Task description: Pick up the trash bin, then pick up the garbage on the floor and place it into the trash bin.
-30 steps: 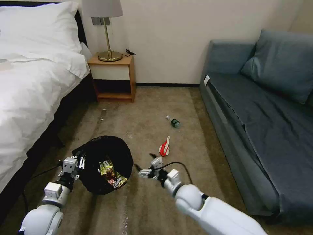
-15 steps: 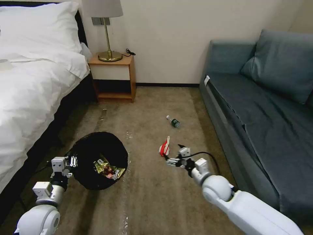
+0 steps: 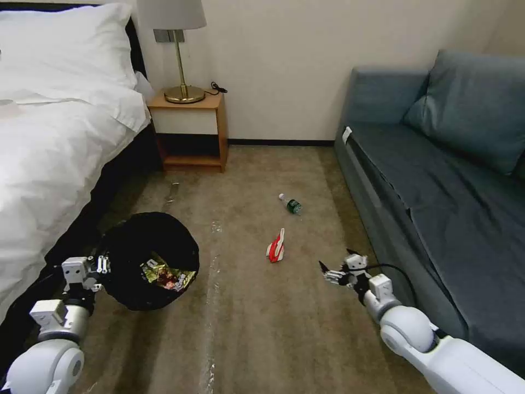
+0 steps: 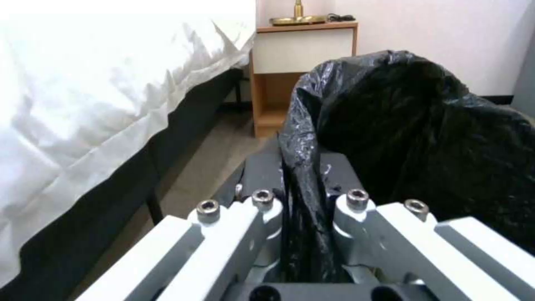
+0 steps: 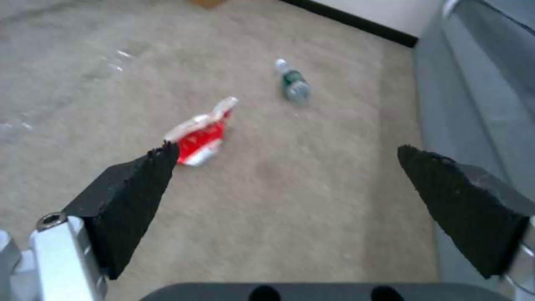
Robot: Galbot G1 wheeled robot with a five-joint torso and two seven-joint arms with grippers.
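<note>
Two pieces of litter lie on the beige carpet floor (image 3: 262, 306): a crumpled red-and-white packet (image 3: 276, 247) and, farther toward the wall, a small clear plastic bottle with a green label (image 3: 290, 203), well apart from each other. The right gripper (image 3: 338, 267) hangs above the carpet between the packet and the grey-blue sofa (image 3: 437, 191), its black-padded fingers (image 5: 133, 196) spread wide and holding nothing. The left gripper (image 3: 97, 266) is closed on the rim of the small round trash bin lined with a crinkled black plastic bag (image 3: 147, 260), pinching the bag's edge between its fingers, as the left wrist view shows. The bin sits beside the white-sheeted bed (image 3: 49, 153), and a yellow snack wrapper (image 3: 164, 273) lies inside it. A wooden nightstand (image 3: 191, 131) carrying a brass lamp (image 3: 180, 60) stands against the far wall.
</note>
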